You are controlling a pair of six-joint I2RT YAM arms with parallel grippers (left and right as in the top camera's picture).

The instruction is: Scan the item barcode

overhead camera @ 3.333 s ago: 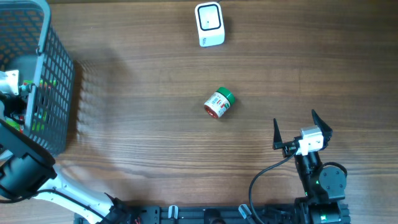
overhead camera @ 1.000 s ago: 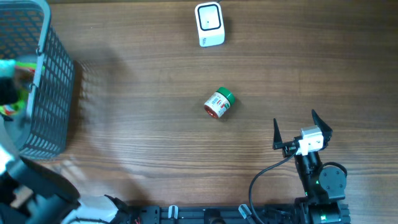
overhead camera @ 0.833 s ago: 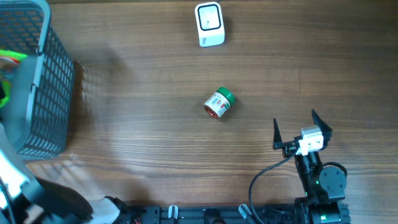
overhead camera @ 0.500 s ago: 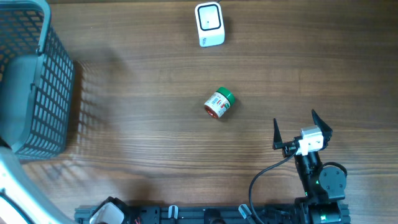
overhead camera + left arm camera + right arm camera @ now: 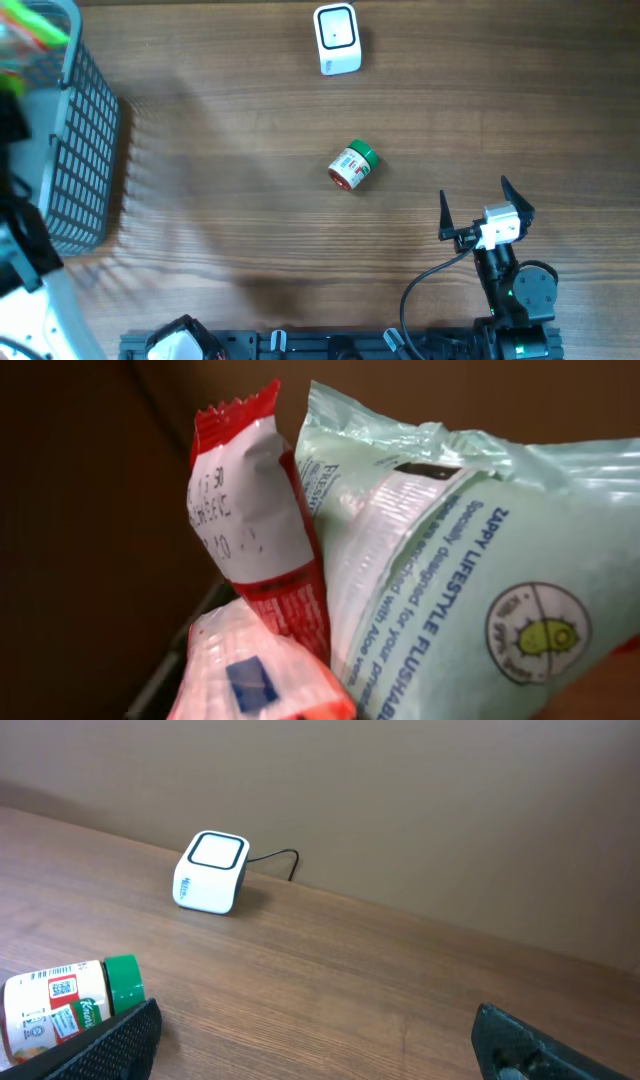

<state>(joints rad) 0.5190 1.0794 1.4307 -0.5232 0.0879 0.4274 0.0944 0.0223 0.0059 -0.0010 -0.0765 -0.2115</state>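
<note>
From above, the wooden table (image 5: 250,230) is filling the picture. The white scanner (image 5: 337,38) is sitting at 12 o'clock. The little jar (image 5: 352,166) is lying on its side near the middle, with its green cap pointing to about 1 o'clock. The scanner is well apart from it, at its 12 o'clock. The grey basket (image 5: 85,150) is standing at 9 o'clock. The left arm (image 5: 20,230) is showing as a dark blur at 8 o'clock. A blurry green and orange bundle (image 5: 35,22) is hanging over the basket at 10 o'clock. The right gripper (image 5: 473,192) is waiting at 4 o'clock from the jar, well apart from it, jaws spread wide and gripping nothing.

The left wrist camera is looking at three packs right up close. A red and white wrapper (image 5: 255,530) is standing at 11 o'clock. A pale green pouch (image 5: 470,590) is touching it and filling 1 to 5 o'clock. A small packet (image 5: 255,675) with a blue square is poking in at 7 o'clock. The packs are hiding the left gripper, but it is gripping them.

The right wrist camera is looking across the table. The scanner (image 5: 210,872) is sitting at 10 o'clock, with a black cord (image 5: 280,855) trailing from its 2 o'clock. The jar (image 5: 70,1000) is lying at 8 o'clock. The right gripper's dark fingers (image 5: 100,1045) are showing at 7 and 5 o'clock, far apart
</note>
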